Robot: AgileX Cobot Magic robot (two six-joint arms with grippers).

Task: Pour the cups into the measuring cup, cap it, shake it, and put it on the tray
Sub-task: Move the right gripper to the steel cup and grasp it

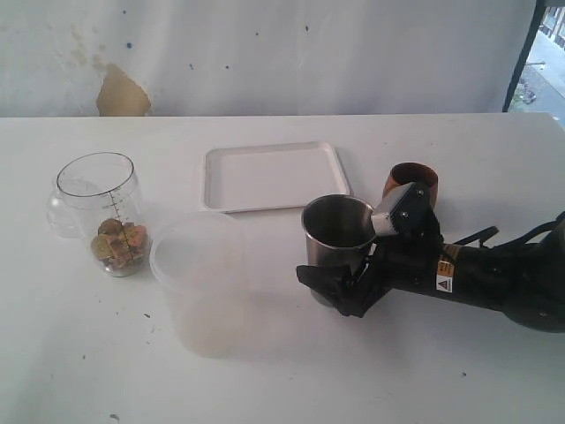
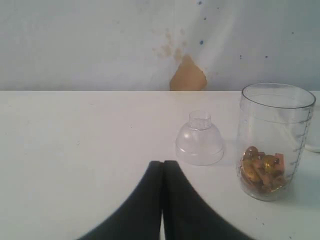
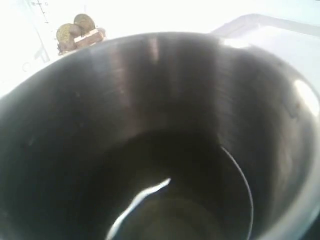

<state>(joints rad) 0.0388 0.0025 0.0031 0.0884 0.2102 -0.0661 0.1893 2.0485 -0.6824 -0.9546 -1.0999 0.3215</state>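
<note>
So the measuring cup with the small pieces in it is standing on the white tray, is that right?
Not quite: the measuring cup stands on the table, left of the white tray, not on it; the exterior view shows this.

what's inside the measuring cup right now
A small heap of yellow-brown and orange pieces lies at the bottom of the measuring cup; above them it is empty. Pieces within the heap are hidden.

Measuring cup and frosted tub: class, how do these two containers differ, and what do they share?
The measuring cup is clear with a black scale; the frosted tub is cloudy and unmarked. The measuring cup is narrower, the tub wider. The measuring cup holds small brownish pieces; the tub shows none. Both stand upright and open-topped.
</note>
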